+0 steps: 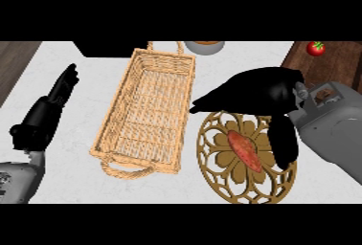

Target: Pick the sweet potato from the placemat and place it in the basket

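An orange-red sweet potato (pixel 244 150) lies in the middle of a round, openwork tan placemat (pixel 220 184) at the lower right. My right hand (pixel 262 91) hovers just over the placemat's far edge, its fingers (pixel 212 98) straight and pointing left, its thumb (pixel 284 141) reaching down along the potato's right side without closing on it. A long woven basket (pixel 150 109) with loop handles stands left of the placemat, with nothing in it. My left hand (pixel 44 117) rests open at the left edge, fingers up.
A tomato (pixel 315 48) lies on the wooden surface at the far right. A bowl (pixel 205 46) sits behind the basket at the counter's back. A dark block (pixel 106 48) stands at the back left.
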